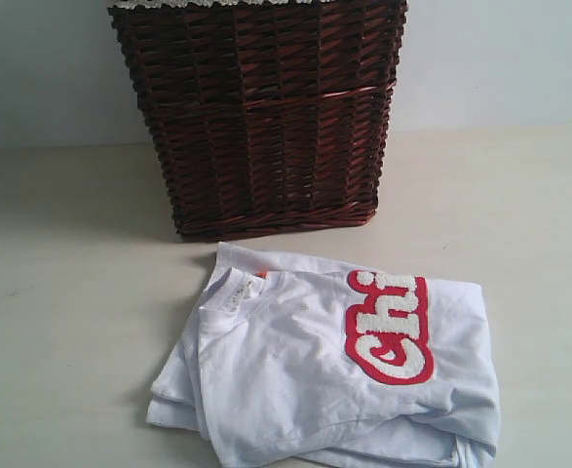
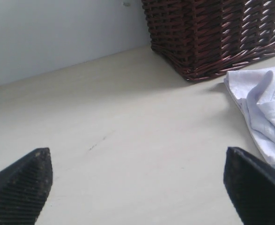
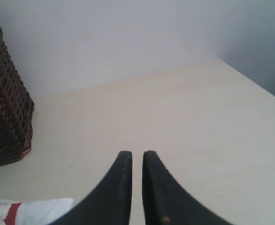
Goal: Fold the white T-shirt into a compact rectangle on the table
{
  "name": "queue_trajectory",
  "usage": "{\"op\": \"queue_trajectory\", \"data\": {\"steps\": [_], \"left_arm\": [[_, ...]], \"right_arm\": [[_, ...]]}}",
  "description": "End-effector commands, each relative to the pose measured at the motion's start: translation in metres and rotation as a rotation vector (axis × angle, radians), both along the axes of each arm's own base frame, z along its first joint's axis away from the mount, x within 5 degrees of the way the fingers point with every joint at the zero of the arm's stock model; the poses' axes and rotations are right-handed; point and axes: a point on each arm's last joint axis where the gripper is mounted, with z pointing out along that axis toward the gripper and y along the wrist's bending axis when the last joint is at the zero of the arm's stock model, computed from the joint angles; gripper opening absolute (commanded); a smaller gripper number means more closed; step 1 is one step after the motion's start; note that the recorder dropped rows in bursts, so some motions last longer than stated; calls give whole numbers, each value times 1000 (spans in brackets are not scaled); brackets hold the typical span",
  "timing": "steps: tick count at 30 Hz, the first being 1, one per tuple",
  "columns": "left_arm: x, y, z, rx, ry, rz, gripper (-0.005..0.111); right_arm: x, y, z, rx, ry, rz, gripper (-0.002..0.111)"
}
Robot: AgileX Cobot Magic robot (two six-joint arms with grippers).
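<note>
The white T-shirt [image 1: 295, 380] lies as a rough, several-layered bundle on the table [image 1: 61, 292], toward the edge nearest the exterior camera and just in front of the wicker basket [image 1: 266, 117]. Its collar [image 1: 229, 297] faces up, and the red band [image 1: 388, 331] of lettering is cut short by a fold. Loose layers stick out along the side nearest the camera, so the folding looks mostly done and what remains is squaring it up.

The left tool [image 2: 137, 159] is spread wide and empty over bare table, beside the shirt's collar end. The right tool [image 3: 137, 157] has its fingers drawn together to a thin slit with nothing between them, and a corner of the shirt is close by.

To do this well, come in low, pinch all the stray layers together at an outer edge, and lay them over so the edges line up. Then press the cloth flat rather than dragging it, and avoid nudging it under the basket.

The basket stands toward the table's far edge by the wall [image 1: 510, 58]. Only lace trim [image 1: 256, 5] shows at its rim; its inside is hidden, so I cannot tell what it holds
</note>
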Motion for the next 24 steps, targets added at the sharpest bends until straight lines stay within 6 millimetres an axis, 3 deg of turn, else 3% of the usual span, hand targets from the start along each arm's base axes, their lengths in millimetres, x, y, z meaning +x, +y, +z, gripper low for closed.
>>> {"op": "queue_trajectory", "data": {"steps": [1,18,24], "left_arm": [[0,0,0,-2,-7,6,94],[0,0,0,-2,-7,6,94],[0,0,0,-2,-7,6,94]], "right_arm": [[-1,0,-1,-9,4,4,10],[-1,0,-1,-7,4,3,10],[-9,3,6,-27,-67,3,10]]}}
